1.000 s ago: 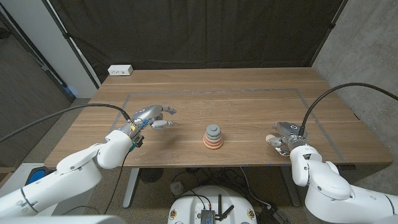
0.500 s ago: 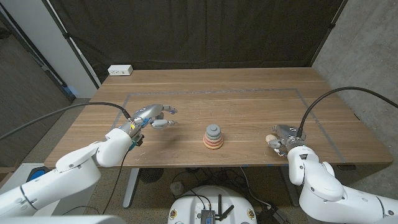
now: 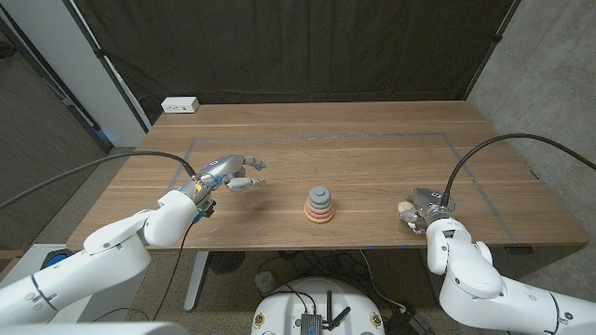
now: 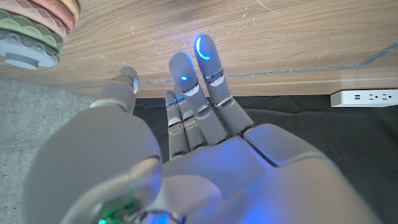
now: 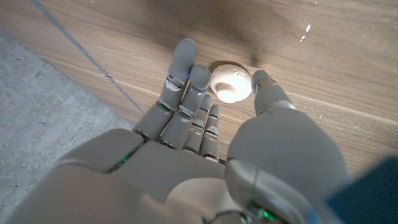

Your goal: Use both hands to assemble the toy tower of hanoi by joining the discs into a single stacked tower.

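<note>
The tower (image 3: 318,205) stands mid-table, front of centre: pink and orange discs below, green and grey on top. It also shows as stacked disc edges (image 4: 34,28) in the left wrist view. My left hand (image 3: 233,177) (image 4: 186,155) hovers to the tower's left, fingers spread and holding nothing. My right hand (image 3: 421,209) (image 5: 205,137) is near the table's front right edge. A small cream round cap (image 5: 231,82) (image 3: 403,207) lies on the wood there, and my right hand is part open around it, fingers (image 5: 186,68) on one side and thumb on the other.
A white power strip (image 3: 180,105) lies at the far left corner of the table (image 3: 372,140). Thin tape lines mark a rectangle on the wood. A black curtain hangs behind. Cables trail from both arms.
My left hand has stayed in place. My right arm has pulled in a little towards the table's front edge, with its hand staying at the cream cap.
</note>
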You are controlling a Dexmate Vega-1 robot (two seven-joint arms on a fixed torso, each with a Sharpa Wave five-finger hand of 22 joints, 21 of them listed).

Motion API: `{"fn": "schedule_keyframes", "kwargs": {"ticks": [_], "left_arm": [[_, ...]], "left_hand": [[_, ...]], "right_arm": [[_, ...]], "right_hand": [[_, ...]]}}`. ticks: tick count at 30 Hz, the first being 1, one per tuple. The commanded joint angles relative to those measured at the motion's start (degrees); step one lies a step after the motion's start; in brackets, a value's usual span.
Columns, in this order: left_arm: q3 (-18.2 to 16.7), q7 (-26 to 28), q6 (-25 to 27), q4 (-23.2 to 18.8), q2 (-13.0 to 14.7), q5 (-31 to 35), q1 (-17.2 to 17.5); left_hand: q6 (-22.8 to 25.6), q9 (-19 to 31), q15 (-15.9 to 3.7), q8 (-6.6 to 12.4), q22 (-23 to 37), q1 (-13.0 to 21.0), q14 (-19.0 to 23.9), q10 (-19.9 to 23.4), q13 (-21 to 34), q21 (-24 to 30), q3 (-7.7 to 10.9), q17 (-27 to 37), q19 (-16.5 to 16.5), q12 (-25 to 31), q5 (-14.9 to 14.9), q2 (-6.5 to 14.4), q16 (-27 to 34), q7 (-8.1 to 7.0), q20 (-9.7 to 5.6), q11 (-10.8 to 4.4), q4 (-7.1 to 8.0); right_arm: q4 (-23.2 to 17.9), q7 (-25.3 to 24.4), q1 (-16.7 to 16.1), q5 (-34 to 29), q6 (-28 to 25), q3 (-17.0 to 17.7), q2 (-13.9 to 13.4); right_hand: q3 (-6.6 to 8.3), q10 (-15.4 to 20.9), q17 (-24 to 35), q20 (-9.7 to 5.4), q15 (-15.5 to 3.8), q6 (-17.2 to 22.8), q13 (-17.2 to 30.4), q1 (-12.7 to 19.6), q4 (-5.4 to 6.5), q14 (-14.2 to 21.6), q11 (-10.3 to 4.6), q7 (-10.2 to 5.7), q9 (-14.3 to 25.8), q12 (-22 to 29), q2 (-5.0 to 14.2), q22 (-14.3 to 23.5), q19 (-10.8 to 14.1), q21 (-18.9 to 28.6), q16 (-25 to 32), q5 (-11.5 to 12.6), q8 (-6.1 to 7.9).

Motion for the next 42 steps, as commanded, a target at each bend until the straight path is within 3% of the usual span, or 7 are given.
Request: {"fn": "schedule_keyframes", "kwargs": {"ticks": [1,21,36,42], "left_arm": [[0.1,-0.1,-0.5,0.8,0.0,-0.6,-0.4],[0.9,-0.7,-1.6,2.0,0.3,-1.6,-1.5],[1.3,-0.5,-1.9,2.0,0.4,-1.8,-1.7],[1.6,-0.5,-2.2,2.2,0.3,-2.1,-1.9]], "left_hand": [[0.7,0.3,-2.02,-0.01,0.1,0.2,-0.3,0.4,0.3,-0.1,0.57,0.2,0.3,0.1,0.0,0.5,0.2,-0.02,-5.73,-0.08,-0.18],[1.4,0.4,-2.02,0.03,0.1,-0.2,-0.4,0.9,0.4,-0.3,1.18,0.2,0.3,0.1,-0.1,1.1,0.1,0.04,-5.73,-0.11,-0.19],[1.5,0.4,-2.03,-0.05,0.2,-0.3,-0.2,1.3,0.6,-0.4,1.68,0.4,0.4,0.2,-0.2,1.4,0.4,0.0,-5.76,-0.01,-0.33],[1.7,0.5,-2.03,-0.05,0.2,-0.4,-0.4,1.6,0.5,-0.4,1.83,0.3,0.5,0.2,-0.2,1.5,0.2,0.01,-5.74,0.06,-0.35]], "right_arm": [[1.8,1.0,1.5,0.1,0.0,-1.1,1.0],[3.3,3.9,0.5,-1.2,0.0,0.1,2.5],[3.2,4.9,0.8,-1.3,0.0,-0.9,1.9],[2.9,5.8,-0.5,-1.7,0.0,0.5,2.2]], "right_hand": [[-0.07,0.9,0.4,-5.0,-2.92,0.8,0.3,0.8,-0.1,0.9,0.01,0.2,0.0,0.4,0.19,0.0,0.3,0.5,0.3,-0.2,0.4],[-0.12,3.0,0.8,-5.02,-2.92,2.9,0.9,0.9,0.12,1.4,-0.3,-0.3,-0.2,0.9,1.22,-0.1,0.4,0.8,0.0,-0.1,1.1],[0.2,4.3,1.2,-5.06,-2.95,3.6,1.2,1.7,-0.26,1.6,-0.58,-0.13,-0.2,1.1,1.7,-0.2,0.6,0.8,-0.2,0.3,1.22],[0.51,5.7,1.2,-5.18,-2.97,4.1,1.4,2.7,-0.51,1.9,-0.39,0.08,-0.2,1.5,2.14,-0.1,1.0,1.0,-0.1,0.5,1.36]]}}
